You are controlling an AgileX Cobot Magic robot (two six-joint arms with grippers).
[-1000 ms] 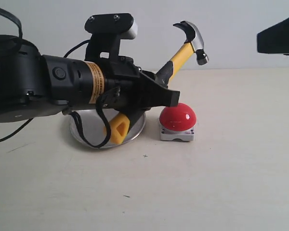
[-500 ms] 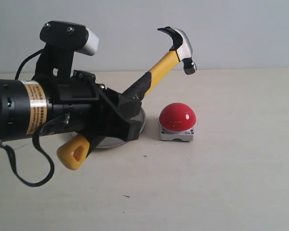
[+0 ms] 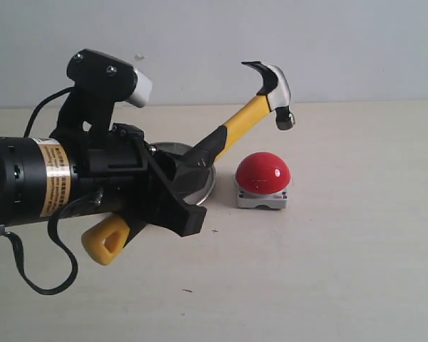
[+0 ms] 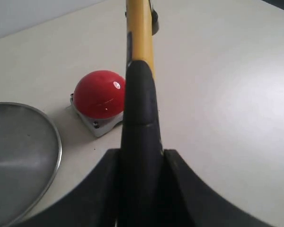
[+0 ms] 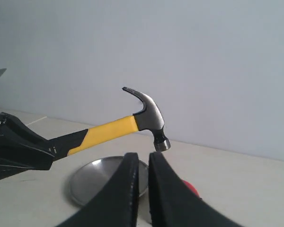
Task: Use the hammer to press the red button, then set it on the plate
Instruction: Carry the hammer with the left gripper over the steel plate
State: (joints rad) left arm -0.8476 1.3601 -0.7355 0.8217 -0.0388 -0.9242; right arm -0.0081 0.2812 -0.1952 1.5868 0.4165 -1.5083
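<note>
Okay, left gripper [image 3: 180,194] is clamped tight on the black grip section of the hammer [image 3: 248,117], jaws pressed on both sides of the handle in the left wrist view [image 4: 139,187]. Hammer is tilted up, head raised in the air above the red button [image 3: 263,172], striking face pointing down, not touching it. Yellow looped end pokes out low behind the gripper. Button sits on the table [image 3: 328,249] just beside the plate [image 3: 208,179], which is partly hidden by the left arm. Right gripper [image 5: 142,163] has its jaws almost together, only a thin slit between them, nothing held, well apart from the hammer.
</note>
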